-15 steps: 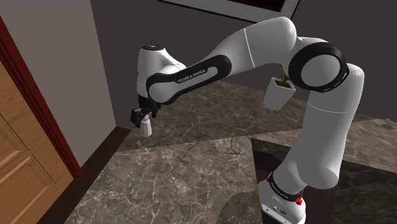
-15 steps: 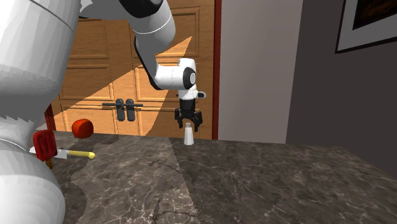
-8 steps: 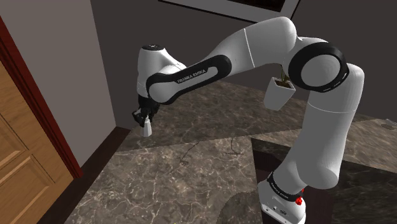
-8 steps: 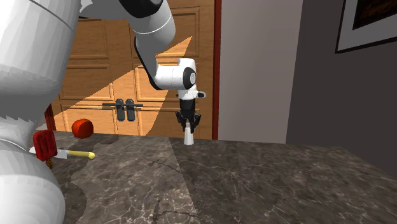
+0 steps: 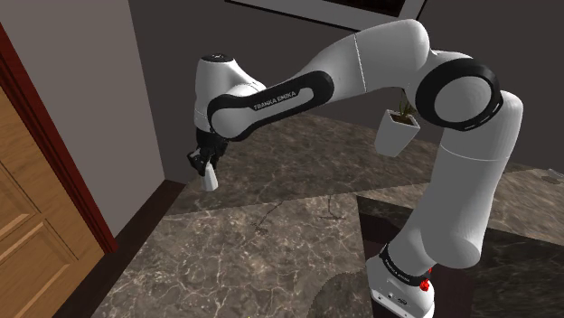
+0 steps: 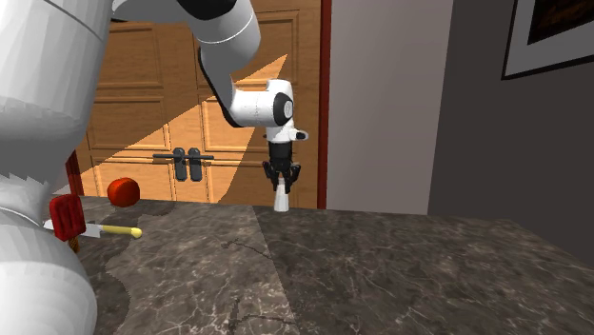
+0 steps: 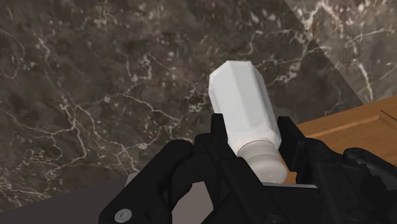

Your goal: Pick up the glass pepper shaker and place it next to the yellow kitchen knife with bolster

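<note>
The pepper shaker [image 5: 210,179] is a small white tapered bottle near the far corner of the dark marble counter [image 5: 271,253]. My black gripper [image 5: 206,163] is shut on its narrow top and holds it upright just above the stone. The second exterior view has the shaker [image 6: 281,201] hanging under the gripper [image 6: 281,181] in front of the wooden doors. In the wrist view the fingers [image 7: 217,127] clasp the shaker [image 7: 240,105] by its neck. The knife [image 6: 121,231], with a yellow handle, lies on the counter at the second exterior view's left, well away from the shaker.
A red round object [image 6: 124,191] sits behind the knife. A white plant pot [image 5: 398,132] stands at the back of the counter behind my arm. The counter's edge drops off beside the shaker toward wooden doors [image 6: 171,114] and a grey wall [image 5: 99,99].
The fingers closed from open onto the shaker's top. The gripper then rose slightly, taking the shaker off the counter.
</note>
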Action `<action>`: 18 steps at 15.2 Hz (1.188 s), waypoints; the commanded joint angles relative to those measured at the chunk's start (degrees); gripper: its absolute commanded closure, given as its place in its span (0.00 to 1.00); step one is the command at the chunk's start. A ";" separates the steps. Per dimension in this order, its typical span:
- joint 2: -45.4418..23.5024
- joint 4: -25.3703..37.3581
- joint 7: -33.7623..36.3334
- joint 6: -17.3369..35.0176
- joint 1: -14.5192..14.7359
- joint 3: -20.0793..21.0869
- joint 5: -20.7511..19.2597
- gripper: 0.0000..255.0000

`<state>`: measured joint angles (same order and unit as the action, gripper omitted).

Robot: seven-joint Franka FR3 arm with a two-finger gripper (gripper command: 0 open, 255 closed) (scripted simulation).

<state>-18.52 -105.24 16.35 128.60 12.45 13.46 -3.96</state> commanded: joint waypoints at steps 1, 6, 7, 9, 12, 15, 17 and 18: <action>0.62 0.87 -0.13 -1.48 -0.05 0.09 0.21 1.00; 2.12 2.78 -0.39 -4.85 -0.17 0.27 0.70 1.00; 2.39 3.20 -0.44 -5.53 -0.19 0.30 0.78 1.00; 2.89 4.08 -0.53 -6.90 -0.22 0.35 0.94 1.00; 3.57 5.51 -0.64 -8.99 -0.26 0.42 1.16 1.00; 4.14 7.08 -0.73 -11.11 -0.28 0.48 1.34 1.00; 4.47 8.19 -0.79 -12.54 -0.29 0.52 1.44 1.00; 4.61 8.77 -0.81 -13.26 -0.29 0.54 1.49 1.00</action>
<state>-13.75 -97.41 15.53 116.15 12.13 13.99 -2.45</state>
